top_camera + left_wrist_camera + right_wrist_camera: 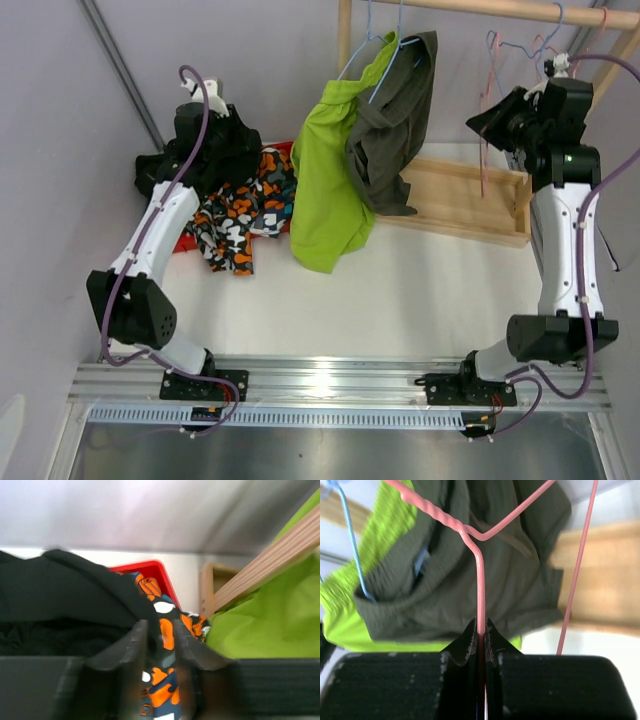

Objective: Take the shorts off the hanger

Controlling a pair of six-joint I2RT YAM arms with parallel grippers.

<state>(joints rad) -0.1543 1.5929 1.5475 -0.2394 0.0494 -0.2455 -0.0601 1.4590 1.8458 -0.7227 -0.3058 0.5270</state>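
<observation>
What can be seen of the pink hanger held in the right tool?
The pink hanger is thin wire. It has a twisted stretch that meets a joint, and a second strand angles away from that joint. No garment shows on it. The right tool is shut on a straight run of the wire below the joint, pinching it between both fingers. The dark grey-olive shorts hang behind it; whether they touch it cannot be told.

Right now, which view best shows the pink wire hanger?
Right wrist: the pink wire hanger fills it, its stem pinched in the right tool. Top external shows only thin pink lines; left wrist, nothing.
</observation>
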